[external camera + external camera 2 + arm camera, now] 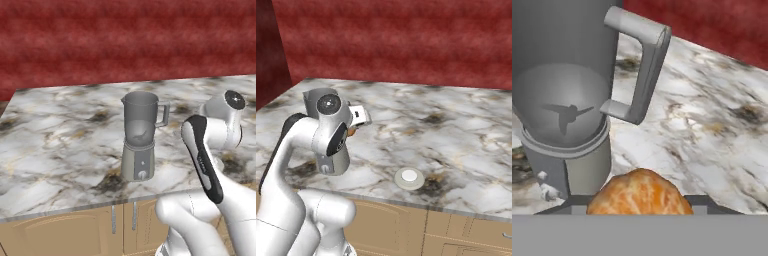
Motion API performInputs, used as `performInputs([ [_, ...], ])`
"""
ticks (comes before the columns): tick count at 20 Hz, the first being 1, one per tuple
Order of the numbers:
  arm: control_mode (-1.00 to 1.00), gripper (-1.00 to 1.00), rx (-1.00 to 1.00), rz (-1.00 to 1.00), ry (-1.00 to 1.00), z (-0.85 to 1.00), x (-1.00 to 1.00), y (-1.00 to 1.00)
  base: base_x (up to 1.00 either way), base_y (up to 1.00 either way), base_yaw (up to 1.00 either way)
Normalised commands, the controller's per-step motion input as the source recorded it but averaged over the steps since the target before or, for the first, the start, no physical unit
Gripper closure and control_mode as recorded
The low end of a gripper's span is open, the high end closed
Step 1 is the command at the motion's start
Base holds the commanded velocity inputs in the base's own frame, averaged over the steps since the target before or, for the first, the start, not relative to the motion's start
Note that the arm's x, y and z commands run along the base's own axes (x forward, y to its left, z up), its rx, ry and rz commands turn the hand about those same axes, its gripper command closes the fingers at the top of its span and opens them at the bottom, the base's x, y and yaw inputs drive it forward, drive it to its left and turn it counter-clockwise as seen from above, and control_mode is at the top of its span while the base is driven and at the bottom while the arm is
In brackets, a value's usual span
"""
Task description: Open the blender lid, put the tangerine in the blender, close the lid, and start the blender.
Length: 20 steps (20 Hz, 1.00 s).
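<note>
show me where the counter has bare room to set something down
Widest bare marble: left of the blender to the counter's left edge, and behind it toward the red wall. Also right of the blender lid. Crowded: right of the jar, where the arm holds the tangerine.

The bench (60,145) is a marbled slab, white and grey with brown and dark veins, running back to a red wall (406,40). Tan cabinet doors (65,232) sit below its front edge. Standing upright on it, near that front edge, is the blender (140,135), jar open at the top, round knob facing forward; in the hand view its jar handle juts to the right over bare marble. Well off to the blender's right, flat on the bench close to the front edge, lies the blender lid (409,178), pale disc with its white cap up, a dark vein just beside it.
</note>
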Motion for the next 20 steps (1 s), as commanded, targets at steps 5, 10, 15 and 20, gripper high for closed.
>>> performInputs([
  [5,-1.0,1.0,0.0,-0.02,0.0,0.89,0.0,0.38,0.0,0.0,0.0],
  [10,-1.0,1.0,0.0,-0.01,0.0,0.73,0.0,0.52,0.0,0.0,0.0],
  [15,-1.0,1.0,0.0,0.0,0.0,0.44,0.02,0.52,0.0,0.0,0.0],
  [20,-1.0,1.0,0.0,0.0,0.04,0.01,0.22,0.39,0.0,0.0,0.0],
])
